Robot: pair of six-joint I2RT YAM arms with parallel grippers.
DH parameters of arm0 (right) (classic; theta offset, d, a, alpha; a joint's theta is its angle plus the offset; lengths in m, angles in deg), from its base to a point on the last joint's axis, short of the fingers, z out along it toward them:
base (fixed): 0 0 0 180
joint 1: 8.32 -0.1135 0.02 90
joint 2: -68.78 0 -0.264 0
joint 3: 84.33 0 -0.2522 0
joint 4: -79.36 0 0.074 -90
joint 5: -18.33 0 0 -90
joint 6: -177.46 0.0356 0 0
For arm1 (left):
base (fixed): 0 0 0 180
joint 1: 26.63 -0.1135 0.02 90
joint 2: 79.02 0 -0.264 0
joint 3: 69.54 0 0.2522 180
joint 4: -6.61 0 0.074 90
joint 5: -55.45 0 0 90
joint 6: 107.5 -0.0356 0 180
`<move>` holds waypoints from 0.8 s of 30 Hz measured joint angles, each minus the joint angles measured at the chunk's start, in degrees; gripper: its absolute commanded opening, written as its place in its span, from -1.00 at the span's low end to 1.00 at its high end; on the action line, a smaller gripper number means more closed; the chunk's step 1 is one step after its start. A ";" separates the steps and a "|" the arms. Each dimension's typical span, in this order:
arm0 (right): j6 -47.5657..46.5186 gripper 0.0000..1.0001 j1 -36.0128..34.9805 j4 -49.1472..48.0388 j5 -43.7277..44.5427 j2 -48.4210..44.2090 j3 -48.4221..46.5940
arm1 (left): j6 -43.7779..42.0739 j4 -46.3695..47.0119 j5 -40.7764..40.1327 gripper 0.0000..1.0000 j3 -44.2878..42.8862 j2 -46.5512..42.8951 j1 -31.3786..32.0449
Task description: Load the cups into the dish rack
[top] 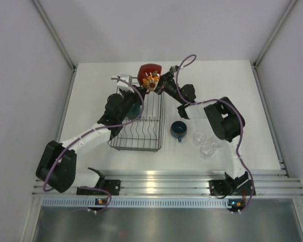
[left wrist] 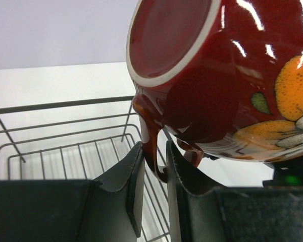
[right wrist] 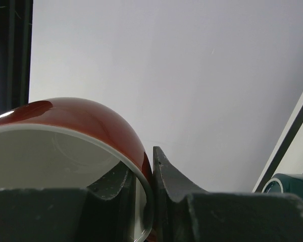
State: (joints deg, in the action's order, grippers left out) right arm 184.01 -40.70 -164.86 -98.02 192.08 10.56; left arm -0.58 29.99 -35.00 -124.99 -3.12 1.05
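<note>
Item: red cup (top: 149, 70), tilted above dish rack's (top: 135, 148) far edge; left pincer (left wrist: 154, 151) narrowly closed on its handle (left wrist: 149, 136), right pincer (right wrist: 141, 166) pinching its rim (right wrist: 91, 138).

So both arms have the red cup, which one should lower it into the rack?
Probably the left. The left gripper clamps the red cup by its handle, with the dish rack just below; the right gripper only pinches the rim.

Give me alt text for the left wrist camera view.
The left gripper pinches the big red cup by its handle, the cup tilted with its base toward the camera and orange flowers on its side. Below lies the dark wire dish rack on a white table.
</note>
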 measured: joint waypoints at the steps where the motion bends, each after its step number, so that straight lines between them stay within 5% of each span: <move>1: -0.20 -0.83 0.04 -0.11 0.35 0.00 0.00 | -1.18 -0.46 -2.03 -1.00 -0.72 0.39 0.87; 15: -0.57 -0.75 0.22 -0.07 2.69 0.13 0.09 | -16.04 6.64 -25.03 -1.00 -2.78 4.42 9.70; 24: 0.59 -0.73 -0.52 -0.61 2.67 1.51 0.02 | -22.56 14.56 -28.48 -1.00 -0.07 4.37 10.64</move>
State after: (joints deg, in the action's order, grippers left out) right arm 184.60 -41.23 -165.47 -95.35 193.59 10.58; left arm -23.13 44.55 -63.48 -125.06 1.25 11.69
